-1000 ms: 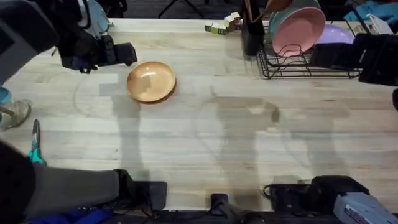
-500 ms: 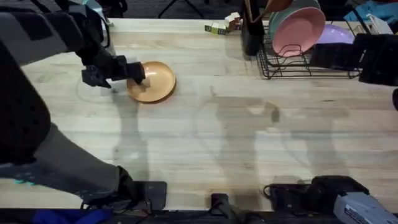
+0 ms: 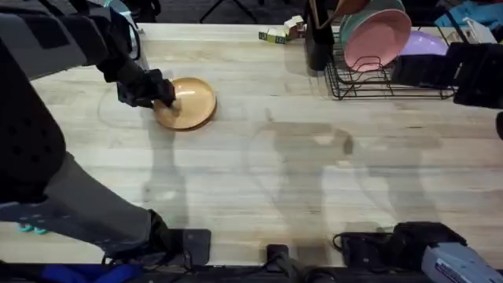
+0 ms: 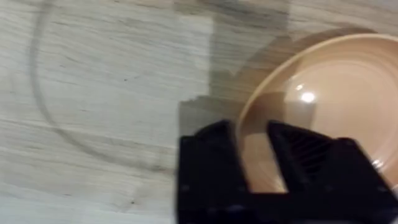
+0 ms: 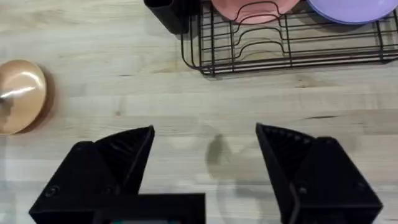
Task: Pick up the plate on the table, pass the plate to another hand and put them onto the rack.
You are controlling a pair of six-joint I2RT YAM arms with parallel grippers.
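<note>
The orange-yellow plate [image 3: 191, 104] lies on the wooden table [image 3: 275, 173] at the far left. My left gripper [image 3: 163, 93] is at the plate's left edge. In the left wrist view its two black fingers [image 4: 211, 162] straddle the plate's [image 4: 323, 93] raised rim, one outside and one inside, closing on it. The black wire rack [image 3: 389, 79] stands at the far right. My right gripper [image 5: 205, 149] hovers open in front of the rack [image 5: 286, 46], with nothing between its fingers; in that view the plate [image 5: 18, 93] lies far off to one side.
A pink plate [image 3: 377, 35] and a purple plate [image 3: 424, 43] stand in the rack, with a black utensil holder [image 3: 318, 39] on its left side. Small blocks [image 3: 281, 31] sit at the back edge. The table's middle is bare wood.
My left arm swung down from the far left onto the plate's left rim and its fingers are closing over it. The plate has shifted slightly left. The right arm has not moved.
</note>
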